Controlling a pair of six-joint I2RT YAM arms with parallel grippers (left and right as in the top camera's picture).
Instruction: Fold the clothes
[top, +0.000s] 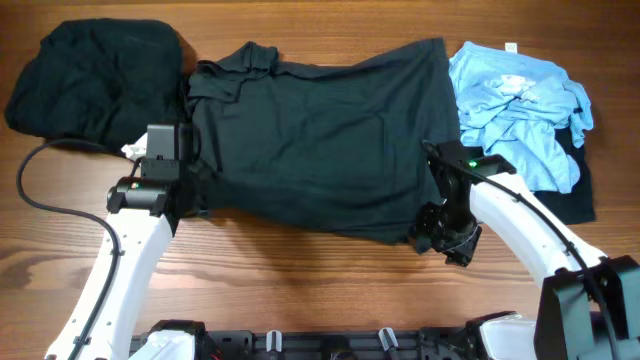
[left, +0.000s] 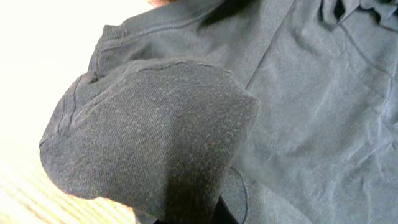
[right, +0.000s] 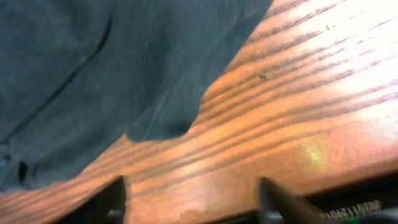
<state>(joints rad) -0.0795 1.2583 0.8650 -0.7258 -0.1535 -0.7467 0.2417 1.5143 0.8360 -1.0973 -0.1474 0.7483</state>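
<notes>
A dark T-shirt (top: 320, 140) lies spread across the middle of the table. My left gripper (top: 190, 190) is at its left edge by the sleeve, shut on a bunched fold of the fabric (left: 161, 137), which fills the left wrist view. My right gripper (top: 438, 232) stands open just off the shirt's lower right corner. Its fingers (right: 112, 199) are wide apart over bare wood, and the shirt's hem (right: 93, 74) lies ahead of them, untouched. A light blue T-shirt (top: 515, 110) lies crumpled at the right.
A heap of black clothes (top: 95, 80) sits at the back left. Another black garment (top: 575, 195) lies under the light blue one. A black cable (top: 40, 190) loops on the left. Bare wooden table (top: 300, 290) runs along the front edge.
</notes>
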